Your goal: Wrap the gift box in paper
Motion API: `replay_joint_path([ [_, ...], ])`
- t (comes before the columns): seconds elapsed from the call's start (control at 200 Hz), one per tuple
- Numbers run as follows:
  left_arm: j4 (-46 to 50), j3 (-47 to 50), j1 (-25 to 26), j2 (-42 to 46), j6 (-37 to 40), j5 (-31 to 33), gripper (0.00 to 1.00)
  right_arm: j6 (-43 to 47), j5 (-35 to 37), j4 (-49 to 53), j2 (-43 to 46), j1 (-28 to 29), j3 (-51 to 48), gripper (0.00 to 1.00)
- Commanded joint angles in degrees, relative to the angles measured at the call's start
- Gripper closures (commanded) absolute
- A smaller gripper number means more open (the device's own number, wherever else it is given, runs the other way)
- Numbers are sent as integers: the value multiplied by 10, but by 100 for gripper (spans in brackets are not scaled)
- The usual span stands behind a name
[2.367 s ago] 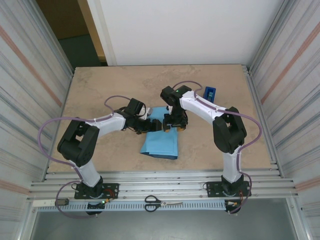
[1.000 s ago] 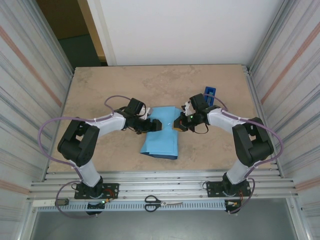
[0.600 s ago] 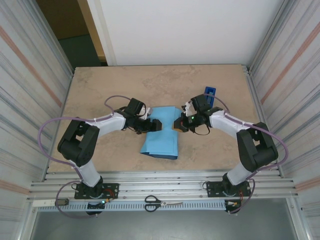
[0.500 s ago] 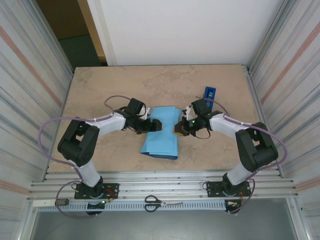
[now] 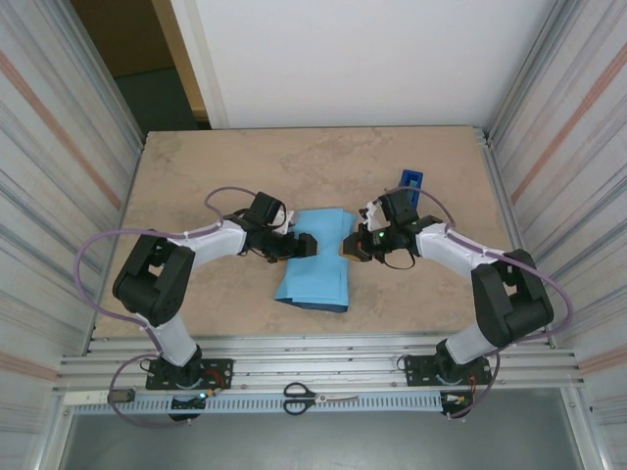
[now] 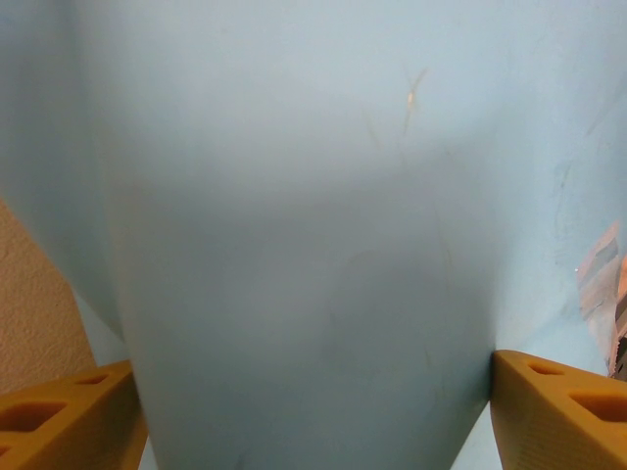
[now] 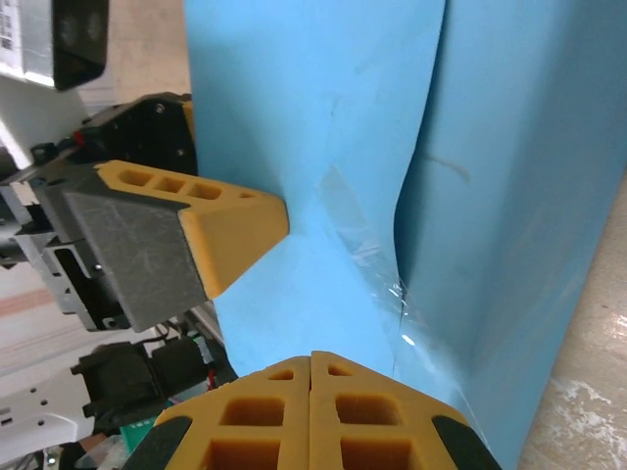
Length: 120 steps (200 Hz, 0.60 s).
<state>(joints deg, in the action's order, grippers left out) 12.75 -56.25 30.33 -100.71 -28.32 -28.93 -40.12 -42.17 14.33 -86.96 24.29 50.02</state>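
You'll find the paper (image 5: 315, 257) near the middle of the table (image 5: 225, 166), a little toward its near edge, with the sky-blue face turned outward. Its far part is folded up over a squat, blocky bulk, and the rest lies flat, running toward the near edge and ending slightly askew. A strip of clear tape (image 7: 353, 230) crosses the crease where two layers overlap.

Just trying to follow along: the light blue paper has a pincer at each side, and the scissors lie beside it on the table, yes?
No. The scissors lie on the metal rail at the near edge, far from the paper, as the top external view shows. The left pincer and right pincer do flank it.
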Motion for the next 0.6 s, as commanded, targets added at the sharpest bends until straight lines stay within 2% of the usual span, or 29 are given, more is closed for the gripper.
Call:
replay_joint_path([
  [0.0,75,42,19,-75,13,69,16,-19,11,-19,4,-1,-33,100],
  [0.17,74,42,19,-74,13,69,16,-40,11,-50,-12,4,-67,100],
  [0.411,76,41,19,-73,15,69,16,-25,19,-2,17,-6,8,99],
  [0.596,76,40,19,-72,14,69,16,-35,13,-24,-32,-8,36,100],
])
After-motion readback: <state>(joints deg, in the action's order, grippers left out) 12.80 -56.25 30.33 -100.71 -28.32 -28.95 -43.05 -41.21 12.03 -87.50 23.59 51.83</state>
